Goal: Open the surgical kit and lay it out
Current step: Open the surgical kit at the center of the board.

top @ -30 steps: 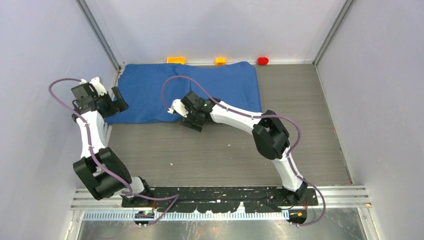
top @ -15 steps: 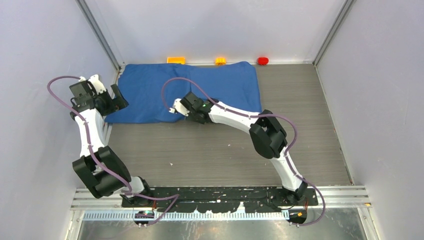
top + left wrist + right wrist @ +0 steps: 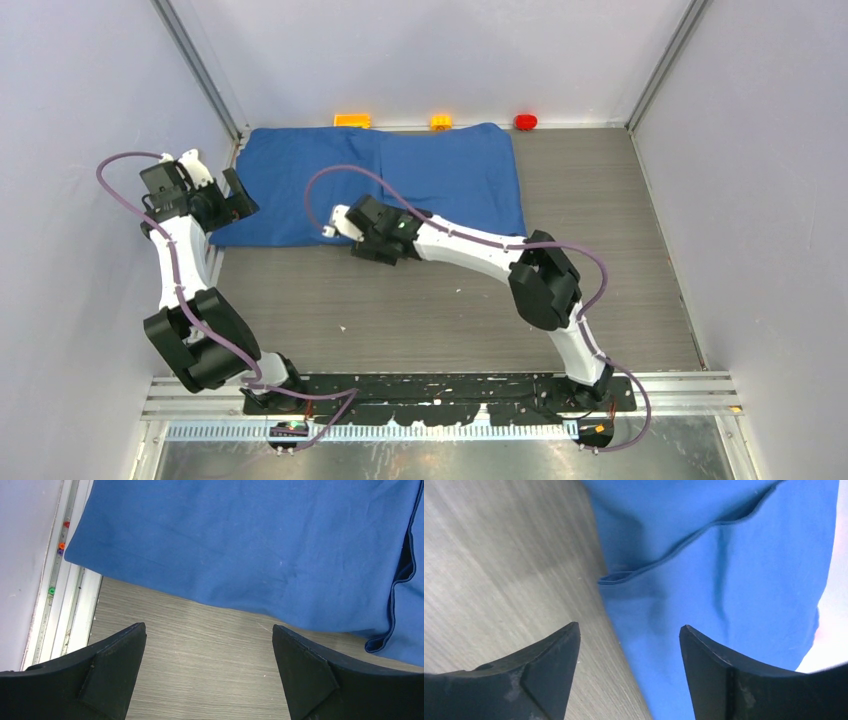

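The surgical kit is a closed blue cloth wrap (image 3: 430,170) lying flat at the back of the table. No tray, pan, instruments or packets are in view. My left gripper (image 3: 240,197) is open and empty just off the wrap's near-left corner. In the left wrist view it (image 3: 208,630) hovers over bare wood, with the cloth (image 3: 250,545) just ahead. My right gripper (image 3: 372,252) is open and empty over the wrap's near edge. In the right wrist view it (image 3: 629,627) straddles that edge, with a folded flap of cloth (image 3: 734,580) ahead.
Small orange (image 3: 352,121), yellow (image 3: 441,122) and red (image 3: 526,122) blocks sit along the back wall. Grey walls close in left, right and back. The wood tabletop (image 3: 450,310) stretches in front of the wrap. A white rail (image 3: 75,605) runs along the left side.
My right gripper has risen a little over the wrap's near edge, still open. My left gripper has hardly moved. The wrap has not changed.
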### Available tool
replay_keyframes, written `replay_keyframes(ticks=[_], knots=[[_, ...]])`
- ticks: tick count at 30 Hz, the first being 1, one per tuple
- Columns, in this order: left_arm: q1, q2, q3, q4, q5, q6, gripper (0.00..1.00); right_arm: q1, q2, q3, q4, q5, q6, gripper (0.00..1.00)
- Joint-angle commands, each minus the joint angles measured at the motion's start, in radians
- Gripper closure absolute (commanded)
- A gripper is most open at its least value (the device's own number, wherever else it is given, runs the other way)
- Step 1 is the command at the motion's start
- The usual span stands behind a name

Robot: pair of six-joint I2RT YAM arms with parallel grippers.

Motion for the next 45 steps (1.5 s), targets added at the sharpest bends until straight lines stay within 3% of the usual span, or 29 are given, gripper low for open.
replay_keyframes(ticks=[1,12,15,17,23,28,30,37,45], knots=[[-0.004,-0.014,0.036,0.003,0.016,-0.005,0.00,0.081,-0.014,-0.042,0.076,0.128,-0.085,0.21],[-0.004,-0.018,0.037,-0.003,0.010,-0.006,0.00,0.107,0.109,-0.087,0.256,0.304,-0.254,0.20],[-0.004,-0.015,0.042,-0.007,0.010,-0.008,0.00,0.102,0.137,-0.089,0.304,0.335,-0.288,0.23],[-0.003,-0.014,0.044,-0.010,0.014,-0.010,0.00,0.096,0.152,-0.089,0.330,0.357,-0.307,0.29],[-0.003,-0.018,0.041,-0.008,0.019,-0.010,0.00,0.072,0.135,-0.091,0.357,0.371,-0.302,0.60],[-0.004,-0.008,0.041,-0.007,0.027,-0.019,0.00,0.067,0.115,-0.093,0.367,0.384,-0.302,0.92],[-0.004,-0.006,0.040,-0.008,0.029,-0.020,0.00,0.065,0.098,-0.097,0.371,0.384,-0.291,0.99],[-0.004,0.001,0.055,-0.006,0.032,-0.021,0.00,0.050,0.014,-0.051,0.255,0.323,-0.176,1.00],[-0.004,0.034,0.098,-0.015,0.064,-0.043,0.00,-0.083,-0.095,0.115,-0.031,0.025,0.112,0.99]])
